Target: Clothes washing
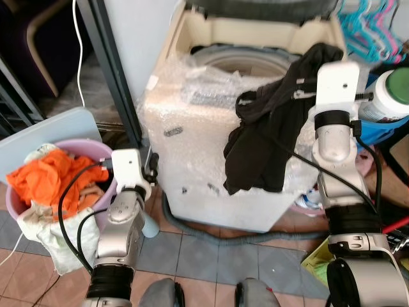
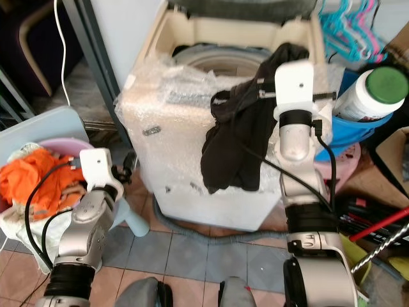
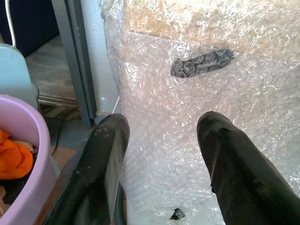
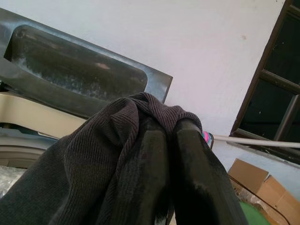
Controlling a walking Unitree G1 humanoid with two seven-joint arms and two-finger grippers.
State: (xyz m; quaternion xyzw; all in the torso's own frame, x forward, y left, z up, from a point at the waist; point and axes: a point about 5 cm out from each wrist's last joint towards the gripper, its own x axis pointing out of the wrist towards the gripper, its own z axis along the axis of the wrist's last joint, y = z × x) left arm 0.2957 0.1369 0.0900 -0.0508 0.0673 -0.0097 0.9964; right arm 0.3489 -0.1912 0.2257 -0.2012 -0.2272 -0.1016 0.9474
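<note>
Nearest the robot, the left gripper (image 3: 159, 164) hung low with its two black fingers spread and nothing between them, pointing at the bubble-wrapped front of the washing machine (image 1: 211, 160), just beside the lilac laundry basket (image 1: 25, 211) heaped with orange clothes (image 1: 48, 179). Higher and farther, the right gripper (image 4: 168, 145) was clenched on a fold of a dark ribbed garment (image 1: 265, 137), held up at the machine's front right corner. Most of the cloth hung outside, down the wrapped front panel, short of the open tub (image 1: 239, 61). The chief risk, on this showing, was a release here: the garment would slide down the front to the tiled floor (image 1: 204, 256) rather than into the tub. The pinch took only a small fold, so the cloth's own weight might pull it free while being carried. The trailing end could also snag on the loose bubble wrap at the tub's front rim, and a white bottle with a green cap (image 1: 393, 96) stood close beside the raised arm, liable to be knocked.
</note>
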